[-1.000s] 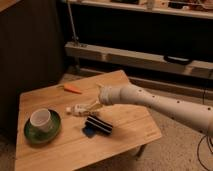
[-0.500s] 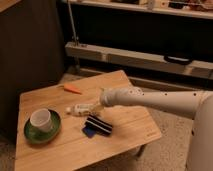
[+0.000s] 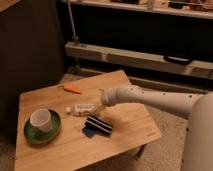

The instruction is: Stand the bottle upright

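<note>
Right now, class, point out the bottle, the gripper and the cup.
bottle (image 3: 82,108): camera view, middle of its label.
gripper (image 3: 98,111): camera view, its tip, beside the bottle's base.
cup (image 3: 40,120): camera view, its white body.

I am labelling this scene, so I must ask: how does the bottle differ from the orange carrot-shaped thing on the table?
The bottle is whitish with a white cap; the carrot-shaped thing is orange. The bottle lies mid-table with the claw at its capless end; the carrot-shaped thing lies nearer the far edge, away from the claw. Both lie flat on the table.
</note>
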Robot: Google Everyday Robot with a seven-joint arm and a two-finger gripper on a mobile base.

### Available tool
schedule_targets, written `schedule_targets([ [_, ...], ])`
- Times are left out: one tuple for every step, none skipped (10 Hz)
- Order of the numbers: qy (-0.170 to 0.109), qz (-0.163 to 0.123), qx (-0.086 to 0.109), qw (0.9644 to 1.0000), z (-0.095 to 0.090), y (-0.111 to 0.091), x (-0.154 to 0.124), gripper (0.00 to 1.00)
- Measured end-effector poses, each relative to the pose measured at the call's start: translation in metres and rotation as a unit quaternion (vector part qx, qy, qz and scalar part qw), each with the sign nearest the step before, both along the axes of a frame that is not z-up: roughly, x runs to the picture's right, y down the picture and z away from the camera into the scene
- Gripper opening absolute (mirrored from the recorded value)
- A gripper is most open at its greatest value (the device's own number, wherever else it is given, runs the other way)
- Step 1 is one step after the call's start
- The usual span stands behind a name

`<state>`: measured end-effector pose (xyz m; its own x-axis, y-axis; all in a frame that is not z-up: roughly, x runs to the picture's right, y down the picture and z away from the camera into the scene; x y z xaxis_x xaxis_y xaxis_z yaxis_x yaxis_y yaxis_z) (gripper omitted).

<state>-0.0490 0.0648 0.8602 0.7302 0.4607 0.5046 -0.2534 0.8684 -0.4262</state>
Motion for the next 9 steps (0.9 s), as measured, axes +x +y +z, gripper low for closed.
schedule_targets([
  [0.001,-0.010,0.002,0.9999,0.007,0.003,0.002,0.80],
  [-0.002,-0.024,0.006,0.9997,0.012,0.005,-0.003,0.80],
  [-0.004,-0.035,0.008,0.9994,0.015,0.008,-0.005,0.80],
  [-0.006,-0.044,0.012,0.9990,0.018,0.009,-0.005,0.80],
  [-0.010,-0.052,0.013,0.9985,0.021,0.009,-0.007,0.80],
  [-0.018,-0.061,0.013,0.9979,0.025,0.011,-0.013,0.80],
  [-0.024,-0.069,0.011,0.9973,0.028,0.012,-0.018,0.80],
  [-0.028,-0.075,0.009,0.9968,0.030,0.012,-0.022,0.80],
  [-0.034,-0.084,0.005,0.9959,0.034,0.012,-0.029,0.80],
])
